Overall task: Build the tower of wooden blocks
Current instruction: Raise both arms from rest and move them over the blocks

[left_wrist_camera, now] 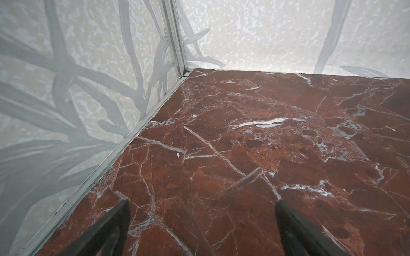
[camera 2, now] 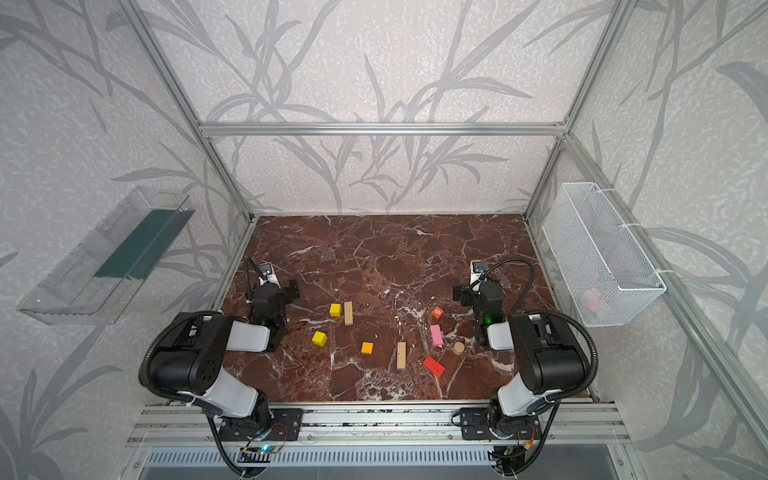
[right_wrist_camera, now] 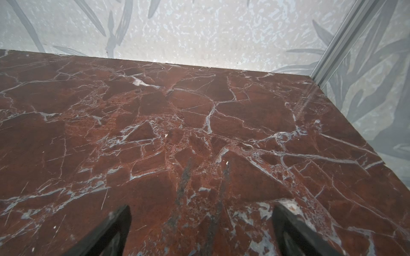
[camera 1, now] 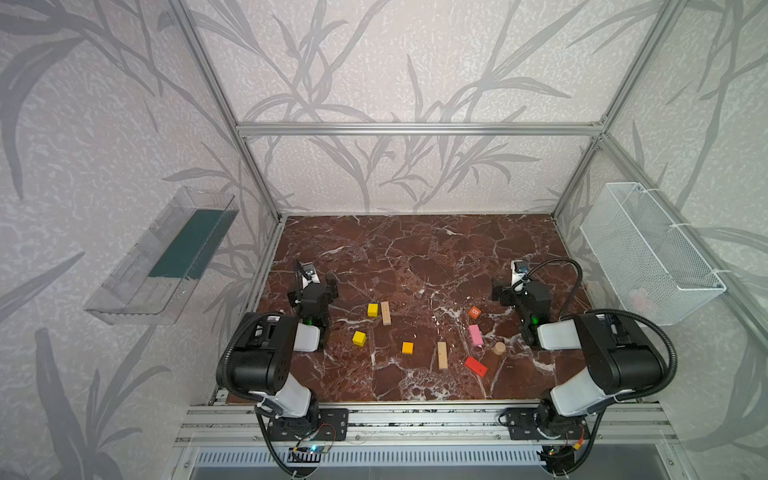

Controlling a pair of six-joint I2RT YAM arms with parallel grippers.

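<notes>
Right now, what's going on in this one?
Nothing is being handled. The left gripper and the right gripper both hang open and empty over the table. The wood blocks lie scattered between the arms, none stacked: two yellow cubes, an orange cube and two tan planks, with the orange-red cube, pink brick, red brick and tan cylinder nearer the right arm. No tower is started.

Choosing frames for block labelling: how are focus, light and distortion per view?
Both top views: even light, wide-lens splay of the frame, red brick small but sharp. Left wrist view: marble table crisp, left gripper jaws blurred. Right wrist view: likewise.
</notes>
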